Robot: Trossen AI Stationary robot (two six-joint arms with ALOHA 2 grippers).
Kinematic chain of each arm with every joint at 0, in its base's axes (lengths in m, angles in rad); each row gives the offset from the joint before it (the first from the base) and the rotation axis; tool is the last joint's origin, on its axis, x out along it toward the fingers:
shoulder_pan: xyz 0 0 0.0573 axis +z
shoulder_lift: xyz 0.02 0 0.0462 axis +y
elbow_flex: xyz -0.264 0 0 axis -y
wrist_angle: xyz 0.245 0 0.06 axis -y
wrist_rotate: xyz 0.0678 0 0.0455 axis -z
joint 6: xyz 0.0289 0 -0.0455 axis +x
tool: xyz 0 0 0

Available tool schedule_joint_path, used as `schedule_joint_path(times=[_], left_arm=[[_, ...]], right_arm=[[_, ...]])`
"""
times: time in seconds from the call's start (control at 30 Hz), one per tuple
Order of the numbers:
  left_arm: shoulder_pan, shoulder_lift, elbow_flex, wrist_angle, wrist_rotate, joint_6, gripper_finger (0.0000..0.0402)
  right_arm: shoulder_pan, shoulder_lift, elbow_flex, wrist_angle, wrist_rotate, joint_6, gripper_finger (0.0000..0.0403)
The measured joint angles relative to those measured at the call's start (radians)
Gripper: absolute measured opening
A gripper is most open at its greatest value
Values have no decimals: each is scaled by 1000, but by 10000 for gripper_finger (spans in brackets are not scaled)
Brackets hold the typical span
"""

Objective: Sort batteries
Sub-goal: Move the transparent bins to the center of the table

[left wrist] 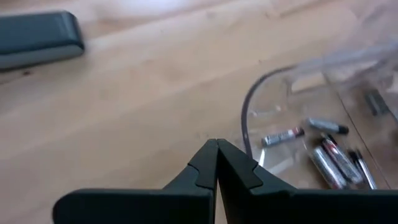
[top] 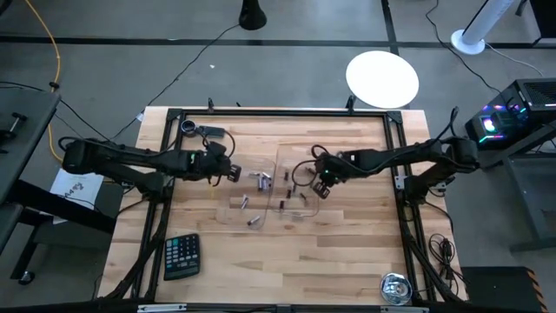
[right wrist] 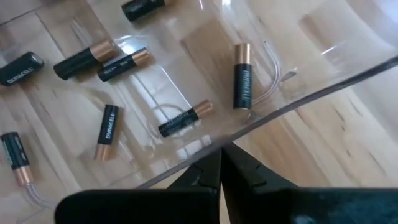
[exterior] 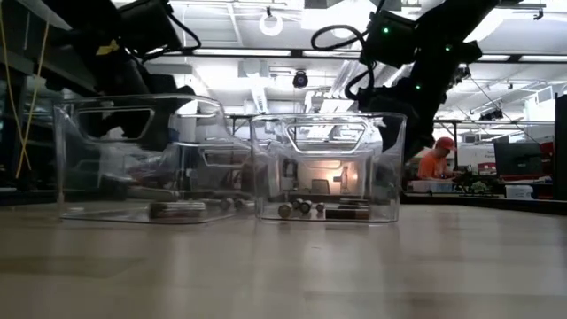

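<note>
Near bottom of the high view: calculator (top: 182, 256), tape measure (top: 395, 288). Mid-frame, we see batteries (top: 261, 181) in two clear trays (top: 287, 161): silvery ones centre-left, black-and-copper ones (right wrist: 242, 76) centre-right. Left gripper (top: 233, 171) and right gripper (top: 322, 184) both pinched closed, holding nothing, hovering by the trays. We judge it sorted; next move is to draw the arms away.

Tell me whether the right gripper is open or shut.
Shut. In the right wrist view the right gripper has its fingers pressed together, holding nothing, above the clear tray of batteries.
</note>
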Motion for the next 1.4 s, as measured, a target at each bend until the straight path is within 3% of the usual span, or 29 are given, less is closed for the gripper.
schedule_joint_path(times=[0.17, 0.5, 0.6, 0.73, 0.87, 1.07, 1.23, 1.4], left_arm=[[40, 0, 0, 21, -62, 1, 0], [52, -110, 0, -68, -18, 101, 0], [27, -185, 0, -175, 160, 125, 0], [-77, -225, 0, -344, 507, -48, 0], [-276, -220, 0, -406, 643, -243, 0], [-498, -151, 0, -486, 683, -491, 0], [-585, -54, 0, -208, 663, -481, 0], [-565, 56, 0, -115, 573, -451, 0]], right_arm=[[-6, 1, 0, 31, -22, -58, 0], [-5, -65, 2, -166, 0, -6, 0], [-5, -99, 2, -217, 1, 18, 0], [-4, -125, 2, -245, 1, 34, 0], [-4, -126, 1, -251, 1, 46, 0], [-4, -126, 1, -248, 23, 44, 0], [-4, -126, 0, -247, 33, 40, 0], [-4, -126, 0, -241, 35, 40, 0]])
